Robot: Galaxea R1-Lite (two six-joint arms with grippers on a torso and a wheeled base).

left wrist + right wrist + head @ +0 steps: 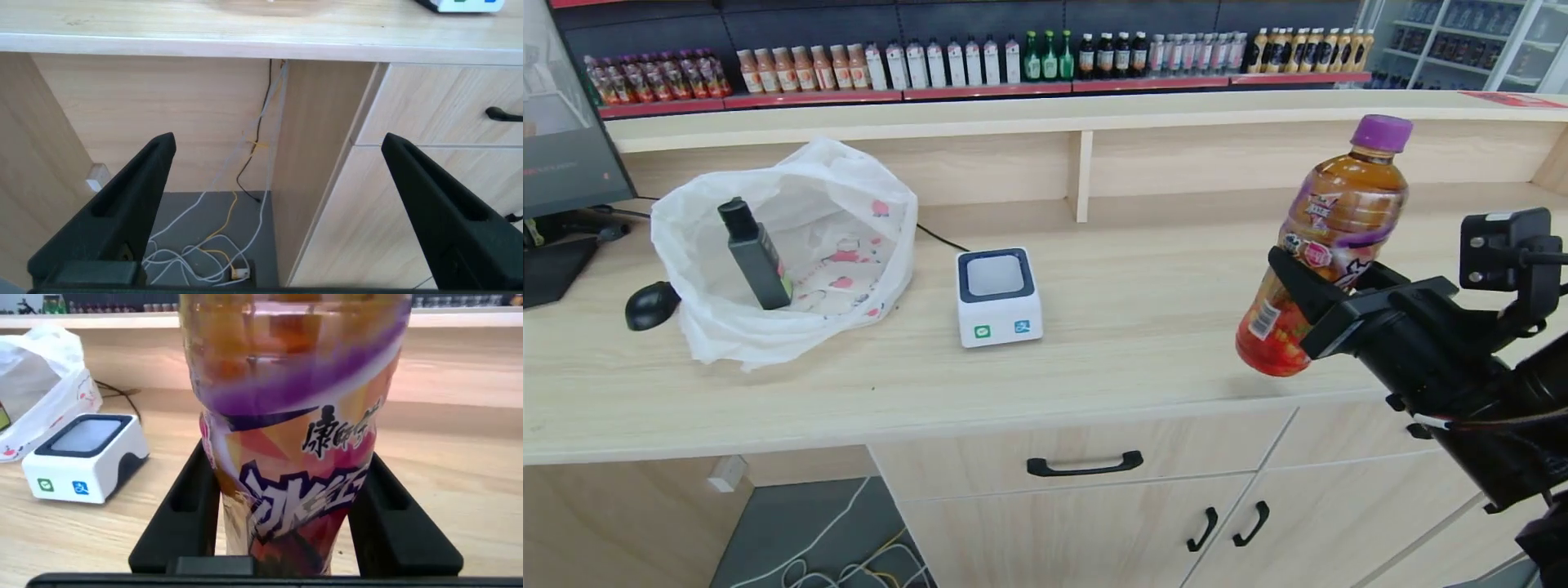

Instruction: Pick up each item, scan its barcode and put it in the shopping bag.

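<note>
We see the right tool (1316,284) clenched around the lower half of the tea bottle (1349,188), one finger on either side of its label. The bottle has a purple cap and is held above the bench (1143,343), near the right end of the front edge. It tilts, with the cap leaning up and toward the right end.

The scanner (998,296), a small white box with a grey window on top, sits at the middle of the bench. It is well apart from the bottle.

To its left, the white shopping bag (858,196) stands open near the bench's left end. A dark bottle (757,260) leans inside it. A black mouse (651,305) lies just beside the bag, on the side toward the left end.

The left tool (278,208) is released, its fingers spread wide with nothing between them. It is in front of the bench's front edge, facing the open recess where cables (214,249) lie on the floor.
</note>
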